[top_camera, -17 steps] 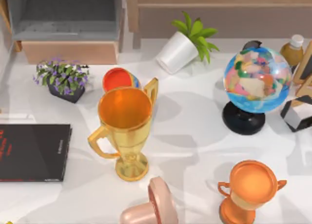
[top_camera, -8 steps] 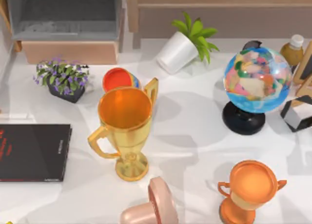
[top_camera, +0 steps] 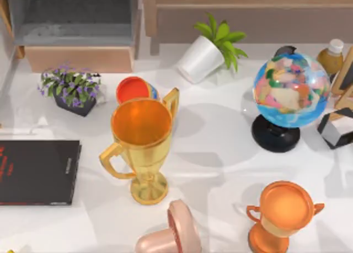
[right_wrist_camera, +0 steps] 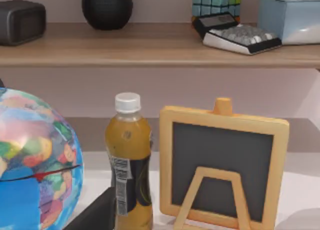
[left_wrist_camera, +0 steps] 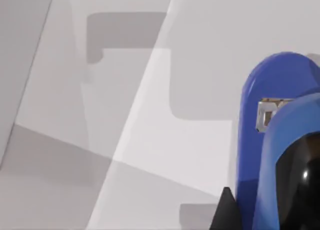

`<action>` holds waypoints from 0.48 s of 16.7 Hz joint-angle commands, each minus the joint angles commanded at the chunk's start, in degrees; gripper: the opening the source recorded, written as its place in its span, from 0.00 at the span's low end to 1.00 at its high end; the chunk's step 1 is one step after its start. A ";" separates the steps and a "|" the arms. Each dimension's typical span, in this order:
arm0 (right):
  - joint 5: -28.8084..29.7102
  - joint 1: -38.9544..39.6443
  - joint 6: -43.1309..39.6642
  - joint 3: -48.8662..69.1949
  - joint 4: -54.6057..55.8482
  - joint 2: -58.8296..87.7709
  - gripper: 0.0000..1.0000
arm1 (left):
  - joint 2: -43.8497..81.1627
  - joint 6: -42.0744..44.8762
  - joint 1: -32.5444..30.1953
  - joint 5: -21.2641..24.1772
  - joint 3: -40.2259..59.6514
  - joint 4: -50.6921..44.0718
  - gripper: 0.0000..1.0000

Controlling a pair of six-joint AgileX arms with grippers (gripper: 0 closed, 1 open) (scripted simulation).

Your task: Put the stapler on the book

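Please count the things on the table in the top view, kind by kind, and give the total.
Trophy cups: 2
Potted plants: 2
Globe: 1
Book: 1
Bottle: 1
Red-topped round thing: 1
Pink thing: 1
Small blackboard: 1
Black-and-white block: 1
Yellow thing: 1
Total: 12

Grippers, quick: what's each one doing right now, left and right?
Left tool: right at the stapler over the white table; open or closed cannot be told.
Right tool: facing the globe, bottle and small blackboard, holding nothing.
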 joint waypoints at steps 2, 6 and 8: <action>0.00 0.00 0.00 0.00 0.00 0.00 1.00 | -4.59 -0.49 -0.61 -0.15 -2.85 0.85 0.00; 0.00 0.00 0.00 0.00 0.00 0.00 1.00 | -15.10 -1.31 -3.26 -0.44 -10.89 3.13 0.00; 0.00 0.00 0.00 0.00 0.00 0.00 1.00 | -20.55 -1.62 -5.06 -0.60 -15.94 4.42 0.00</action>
